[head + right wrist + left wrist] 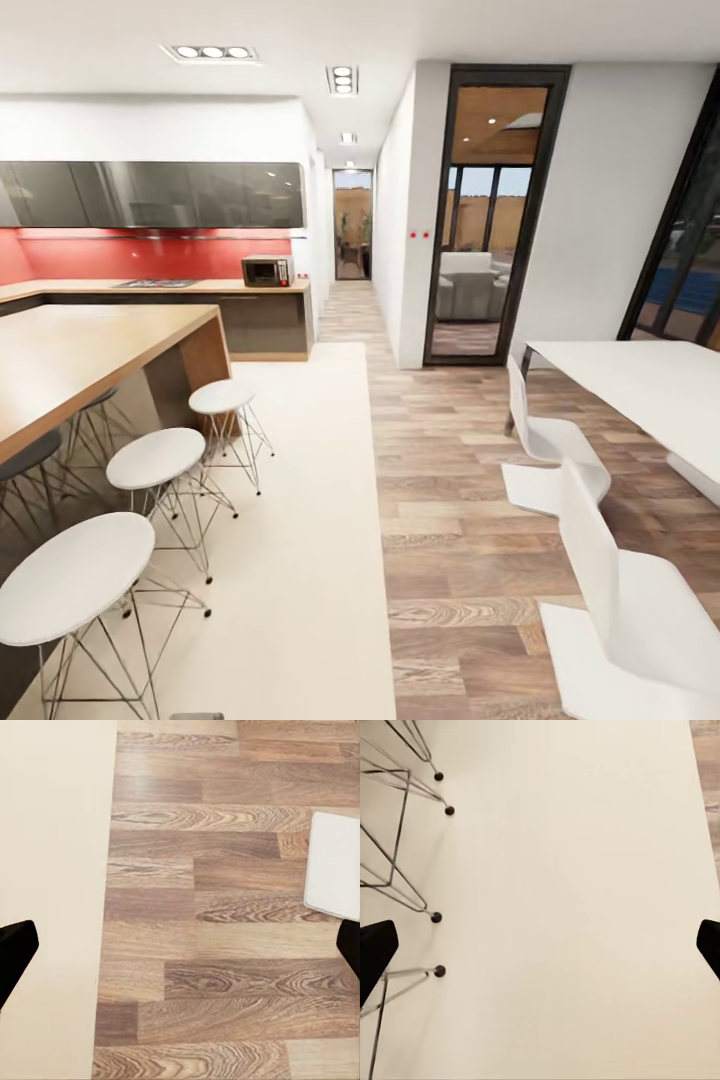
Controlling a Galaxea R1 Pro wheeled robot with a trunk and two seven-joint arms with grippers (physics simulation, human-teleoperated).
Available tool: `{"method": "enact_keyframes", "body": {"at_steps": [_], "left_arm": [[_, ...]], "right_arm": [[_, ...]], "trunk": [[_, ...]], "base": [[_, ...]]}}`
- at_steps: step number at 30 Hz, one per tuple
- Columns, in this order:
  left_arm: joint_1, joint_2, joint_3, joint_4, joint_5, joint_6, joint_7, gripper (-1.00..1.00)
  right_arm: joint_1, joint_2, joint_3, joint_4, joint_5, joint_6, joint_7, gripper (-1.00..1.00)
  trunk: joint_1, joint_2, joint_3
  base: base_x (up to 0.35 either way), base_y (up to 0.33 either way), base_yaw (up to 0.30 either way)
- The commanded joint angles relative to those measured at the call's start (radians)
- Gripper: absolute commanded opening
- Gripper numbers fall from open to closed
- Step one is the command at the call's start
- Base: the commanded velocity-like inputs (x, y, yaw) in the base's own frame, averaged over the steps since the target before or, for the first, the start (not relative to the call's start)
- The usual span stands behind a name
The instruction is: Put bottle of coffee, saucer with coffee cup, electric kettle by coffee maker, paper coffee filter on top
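1. The room is an open kitchen and dining space seen from the head view; a cream rug (pixel 300 520) runs up the middle and wood plank floor (pixel 450 500) lies on its right side.
2. The wooden island bar (pixel 90 360) stands at the left, with three white round stools (pixel 155 458) on wire legs along its near edge.
3. A white dining table (pixel 640 385) and white chairs (pixel 560 460) stand at the right.
4. The kitchen desk (pixel 230 287), light wood over grey fronts, runs along the far wall under a red backsplash, well ahead of both tools; a microwave (pixel 266 271) sits on it at its right end; none of the coffee things can be made out on it at this range.
5. The left tool (pixel 540 952) hangs over the cream rug with its fingers (pixel 375 952) spread wide and nothing between them; wire stool legs (pixel 405 870) stand just beside it.
6. The right tool (pixel 180 952) hangs over the plank floor at the rug's edge, fingers (pixel 15 949) spread wide and bare; a white chair part (pixel 334 866) lies near one fingertip.
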Motion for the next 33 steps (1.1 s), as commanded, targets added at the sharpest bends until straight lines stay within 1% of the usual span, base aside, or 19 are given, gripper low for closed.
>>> {"method": "enact_keyframes", "body": {"at_steps": [1,33], "left_arm": [[-0.001,0.000,0.000,0.001,0.001,-0.003,0.000,1.00],[-0.001,-0.001,0.000,0.001,0.002,-0.003,0.000,1.00]], "right_arm": [[-0.001,0.000,-0.001,0.000,0.000,-0.003,0.000,1.00],[0.000,0.000,-0.001,0.002,0.000,-0.003,0.000,1.00]], "trunk": [[0.001,-0.002,-0.002],[0.001,-0.002,-0.002]], "base": [[0.339,0.010,0.000],[0.339,0.001,0.000]]}}
